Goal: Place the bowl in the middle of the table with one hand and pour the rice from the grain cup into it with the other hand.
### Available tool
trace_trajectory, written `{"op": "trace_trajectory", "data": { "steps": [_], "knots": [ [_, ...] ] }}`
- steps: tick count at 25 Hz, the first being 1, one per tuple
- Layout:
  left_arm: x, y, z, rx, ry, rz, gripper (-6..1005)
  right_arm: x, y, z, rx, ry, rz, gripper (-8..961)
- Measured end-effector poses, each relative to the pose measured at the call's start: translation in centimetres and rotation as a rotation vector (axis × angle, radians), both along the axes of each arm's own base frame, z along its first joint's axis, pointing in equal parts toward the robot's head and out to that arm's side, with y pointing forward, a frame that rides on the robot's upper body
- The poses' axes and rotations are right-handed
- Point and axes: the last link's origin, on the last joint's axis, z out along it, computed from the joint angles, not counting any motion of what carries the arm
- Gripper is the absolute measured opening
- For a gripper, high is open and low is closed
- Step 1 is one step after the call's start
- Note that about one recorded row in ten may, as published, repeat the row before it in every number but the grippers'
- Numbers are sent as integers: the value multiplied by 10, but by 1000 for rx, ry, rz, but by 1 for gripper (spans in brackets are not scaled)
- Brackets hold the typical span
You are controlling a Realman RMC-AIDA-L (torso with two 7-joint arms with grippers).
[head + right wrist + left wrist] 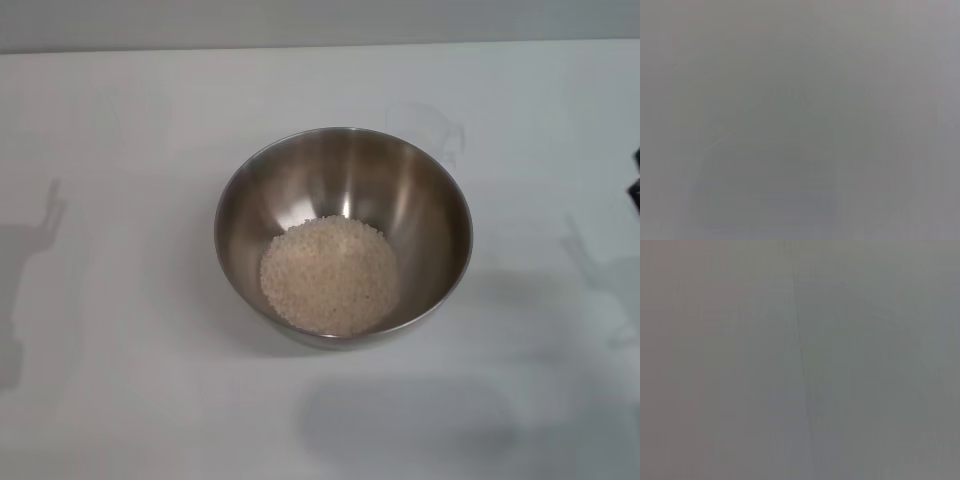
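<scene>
The steel bowl (343, 236) stands upright in the middle of the white table (120, 150). A pale heap of rice (330, 275) lies in its bottom, toward the near side. The clear grain cup (432, 130) stands on the table just behind the bowl's far right rim, faint against the white top, and looks empty. A dark sliver at the right edge of the head view is the only sign of my right gripper (636, 186), well away from the bowl. My left gripper is out of view. Both wrist views show only a plain grey surface.
Arm shadows fall on the table at the far left (30, 250) and far right (600, 270). The table's back edge meets a grey wall (300, 20).
</scene>
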Motion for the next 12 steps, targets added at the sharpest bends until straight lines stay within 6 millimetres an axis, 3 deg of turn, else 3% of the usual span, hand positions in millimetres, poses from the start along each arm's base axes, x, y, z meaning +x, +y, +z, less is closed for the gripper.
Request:
{"op": "trace_trajectory", "data": {
  "steps": [6,12],
  "knots": [
    [-12,-9,-1,-20,5,47,812,6,-7,18,115,25,-25,778],
    [-16,-16,-11,-84,29,53,813,10,-6,21,140,22,-49,779]
  ]
}}
